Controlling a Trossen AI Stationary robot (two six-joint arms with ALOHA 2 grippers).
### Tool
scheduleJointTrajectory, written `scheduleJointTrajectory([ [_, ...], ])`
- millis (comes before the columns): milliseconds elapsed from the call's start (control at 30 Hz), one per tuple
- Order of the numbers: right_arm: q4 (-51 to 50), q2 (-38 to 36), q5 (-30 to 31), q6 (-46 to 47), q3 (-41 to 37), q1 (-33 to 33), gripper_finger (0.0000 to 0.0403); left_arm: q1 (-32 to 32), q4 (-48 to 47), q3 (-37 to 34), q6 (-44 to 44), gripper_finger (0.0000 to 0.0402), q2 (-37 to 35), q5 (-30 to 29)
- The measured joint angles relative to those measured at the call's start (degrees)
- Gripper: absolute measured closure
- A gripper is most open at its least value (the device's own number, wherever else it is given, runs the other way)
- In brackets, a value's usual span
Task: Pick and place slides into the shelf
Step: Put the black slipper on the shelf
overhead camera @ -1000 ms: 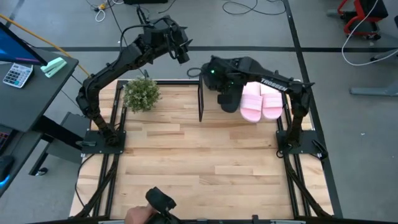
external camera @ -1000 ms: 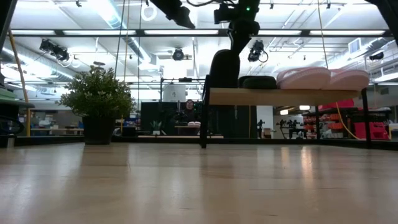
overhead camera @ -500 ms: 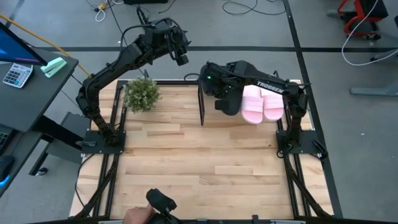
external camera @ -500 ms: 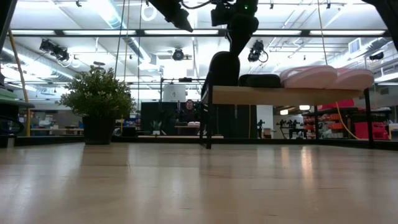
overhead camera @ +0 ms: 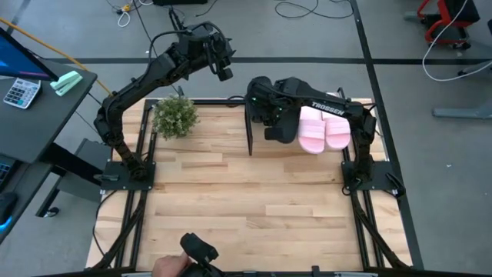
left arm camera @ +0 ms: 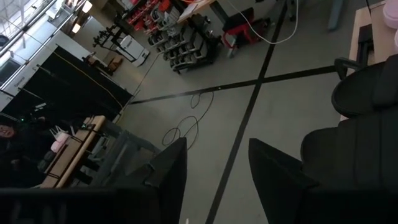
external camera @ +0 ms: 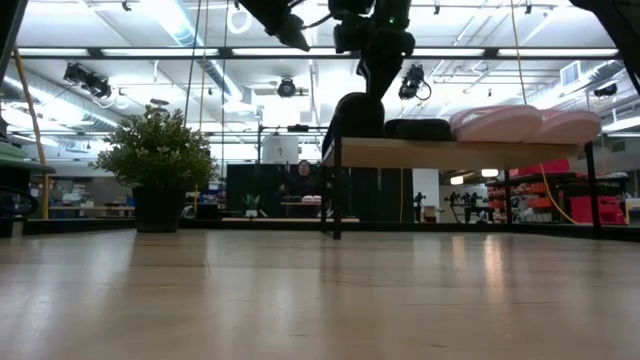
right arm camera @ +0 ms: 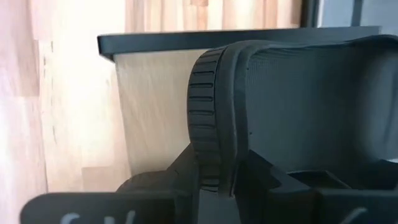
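Note:
The shelf (overhead camera: pixel 248 129) stands at the table's far right, and its plywood top board (external camera: pixel 460 153) shows in the low view. Two pale pink slides (overhead camera: pixel 323 131) lie flat on the board's right part. In the low view a black slide (external camera: pixel 418 129) lies flat beside them. My right gripper (external camera: pixel 372 78) hangs over the shelf's left end, shut on the other black slide (external camera: pixel 354 112), which stands steeply there. My left gripper (left arm camera: pixel 214 168) is open, raised beyond the table's far edge (overhead camera: pixel 223 68), over the floor. My right gripper holds the black slide by the edge of its sole, pinched between the two fingers (right arm camera: pixel 155 186). The fingers come from above, pointing down. The slide stands steeply tilted below them, with its lower end on the left end of the shelf's board (external camera: pixel 345 140).
A potted plant (overhead camera: pixel 175 115) stands at the table's far left corner. The slatted tabletop (overhead camera: pixel 246 192) stretches bare in front of the shelf. A person's hand with a dark device (overhead camera: pixel 192 258) shows at the near edge. A desk with a calculator (overhead camera: pixel 23 91) stands left of the table.
My right gripper has shifted a little down and toward the table's near edge, keeping the standing black slide at the shelf's left end. The left arm has kept still.

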Motion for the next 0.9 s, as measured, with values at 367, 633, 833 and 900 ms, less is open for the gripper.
scheduleJointTrajectory([
  [367, -2.16, 1.11, -2.45, -1.48, -0.02, 0.0, 0.0332, 0.0, 0.05, 0.0, 0.04, 0.0229, 0.01, 0.08],
  [633, -2.25, 1.14, -5.98, -1.55, -0.07, -0.07, 0.0332, 0.0, 0.08, 0.0, 0.04, 0.0225, 0.02, 0.1],
  [833, -2.48, 1.14, -7.07, -1.53, -0.07, -0.02, 0.0317, 0.0, 0.09, 0.0, 0.02, 0.0228, 0.04, 0.1],
  [900, -2.63, 1.14, -7.33, -1.49, -0.08, 0.01, 0.0301, 0.0, 0.09, 0.0, 0.02, 0.0226, 0.04, 0.1],
])
